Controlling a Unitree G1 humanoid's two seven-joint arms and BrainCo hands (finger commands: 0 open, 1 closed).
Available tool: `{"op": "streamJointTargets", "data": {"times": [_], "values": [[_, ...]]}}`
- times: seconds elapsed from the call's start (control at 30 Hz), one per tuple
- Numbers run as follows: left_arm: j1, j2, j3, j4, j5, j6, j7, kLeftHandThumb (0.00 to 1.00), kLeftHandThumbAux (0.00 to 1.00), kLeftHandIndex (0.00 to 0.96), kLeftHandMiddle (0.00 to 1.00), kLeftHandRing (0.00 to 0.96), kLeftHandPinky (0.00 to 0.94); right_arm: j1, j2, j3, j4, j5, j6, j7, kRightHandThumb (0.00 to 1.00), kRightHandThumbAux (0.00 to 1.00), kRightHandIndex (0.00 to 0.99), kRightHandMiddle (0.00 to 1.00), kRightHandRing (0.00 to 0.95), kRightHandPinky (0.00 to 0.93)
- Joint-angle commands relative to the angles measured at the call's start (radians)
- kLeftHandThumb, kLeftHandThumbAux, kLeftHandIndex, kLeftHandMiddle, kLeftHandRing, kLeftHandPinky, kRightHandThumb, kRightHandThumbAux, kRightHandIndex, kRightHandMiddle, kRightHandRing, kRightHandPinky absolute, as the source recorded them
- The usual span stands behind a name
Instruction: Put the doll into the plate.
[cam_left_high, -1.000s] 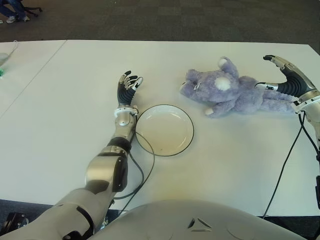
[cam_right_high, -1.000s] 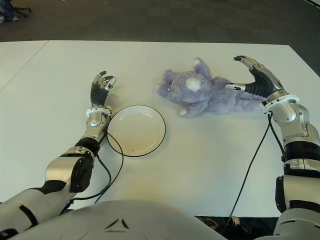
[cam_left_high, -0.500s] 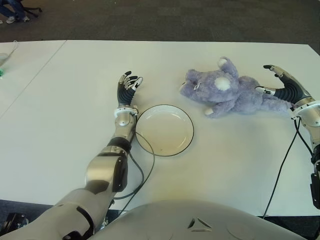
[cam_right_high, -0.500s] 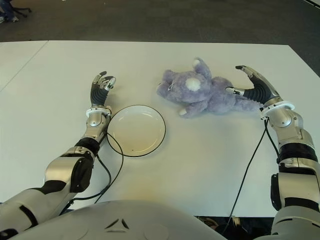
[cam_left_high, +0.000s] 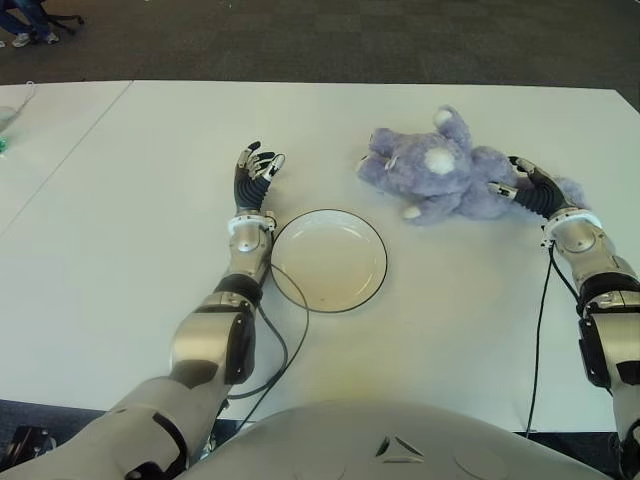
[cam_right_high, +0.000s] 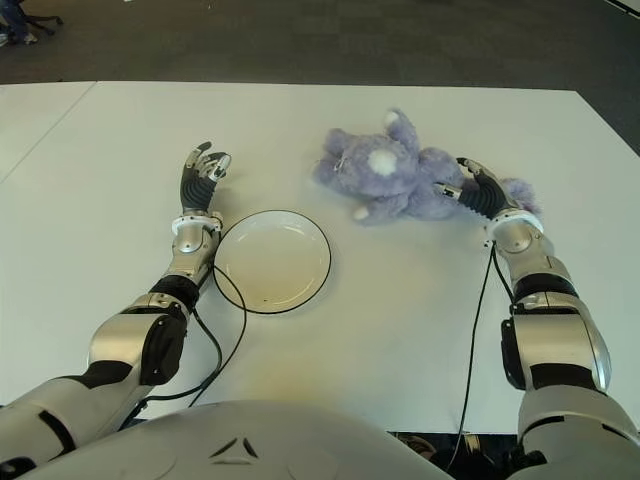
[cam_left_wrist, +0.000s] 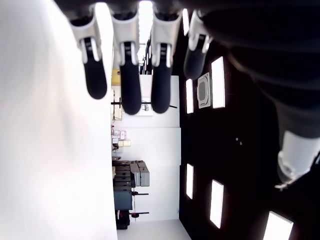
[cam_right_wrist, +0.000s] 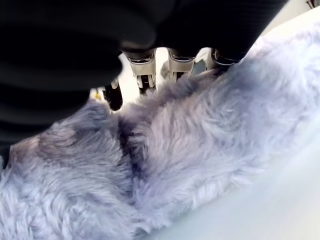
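A grey-purple plush doll (cam_left_high: 430, 175) lies on its side on the white table (cam_left_high: 120, 200), to the right of and slightly beyond the empty white plate (cam_left_high: 330, 260) with a dark rim. My right hand (cam_left_high: 512, 182) sits on the doll's hind part, fingers open over the fur and thumb against its near side. In the right wrist view the fingers (cam_right_wrist: 142, 70) sink into the fur (cam_right_wrist: 175, 150). My left hand (cam_left_high: 255, 165) shows just left of the plate, fingers (cam_left_wrist: 122, 75) spread and holding nothing.
A black cable (cam_left_high: 290, 330) loops from my left forearm past the plate's near left rim. Another cable (cam_left_high: 540, 330) hangs from my right wrist toward the table's front edge. Dark carpet lies beyond the table's far edge.
My right hand has swung left and down from beside the doll's legs onto its hind part. The doll's head has shifted slightly away. The left hand is unchanged.
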Motion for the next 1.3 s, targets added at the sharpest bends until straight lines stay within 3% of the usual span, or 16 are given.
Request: {"op": "streamJointTargets", "data": {"times": [0.03, 0.67, 0.97, 1.03, 1.1, 1.13, 1.2, 1.3], "values": [[0.241, -0.046, 0.012, 0.154, -0.002, 0.091, -0.007, 0.000, 0.543, 0.173, 0.328, 0.329, 0.288, -0.004, 0.070, 0.061, 0.082, -0.058, 0.091, -0.009, 0.193, 0.470, 0.054, 0.000, 0.000, 0.000], [0.243, -0.051, 0.022, 0.153, -0.014, 0.084, -0.022, 0.000, 0.548, 0.176, 0.344, 0.330, 0.289, 0.005, 0.108, 0.110, 0.101, -0.065, 0.148, -0.105, 0.208, 0.534, 0.024, 0.000, 0.000, 0.000], [0.241, -0.057, 0.026, 0.153, -0.018, 0.085, -0.026, 0.000, 0.547, 0.166, 0.338, 0.333, 0.291, 0.011, 0.121, 0.099, 0.105, -0.043, 0.162, -0.161, 0.214, 0.598, 0.044, 0.000, 0.000, 0.022], [0.242, -0.058, 0.028, 0.153, -0.020, 0.085, -0.028, 0.000, 0.543, 0.163, 0.338, 0.335, 0.296, 0.014, 0.124, 0.077, 0.107, -0.021, 0.163, -0.163, 0.232, 0.626, 0.087, 0.033, 0.041, 0.098], [0.243, -0.059, 0.030, 0.154, -0.022, 0.086, -0.030, 0.000, 0.540, 0.167, 0.337, 0.332, 0.282, 0.017, 0.125, 0.047, 0.110, 0.010, 0.166, -0.154, 0.625, 0.711, 0.372, 0.382, 0.452, 0.488], [0.244, -0.059, 0.031, 0.154, -0.022, 0.087, -0.030, 0.000, 0.539, 0.167, 0.337, 0.331, 0.279, 0.018, 0.125, 0.037, 0.111, 0.020, 0.168, -0.151, 0.672, 0.718, 0.408, 0.521, 0.580, 0.622], [0.244, -0.058, 0.030, 0.154, -0.019, 0.089, -0.026, 0.000, 0.539, 0.166, 0.338, 0.329, 0.265, 0.019, 0.128, 0.007, 0.112, 0.050, 0.180, -0.145, 0.689, 0.718, 0.422, 0.614, 0.654, 0.664], [0.246, -0.058, 0.026, 0.154, -0.012, 0.081, -0.019, 0.000, 0.543, 0.171, 0.340, 0.330, 0.271, 0.016, 0.133, -0.024, 0.114, 0.078, 0.217, -0.151, 0.692, 0.718, 0.425, 0.660, 0.693, 0.682]]}}
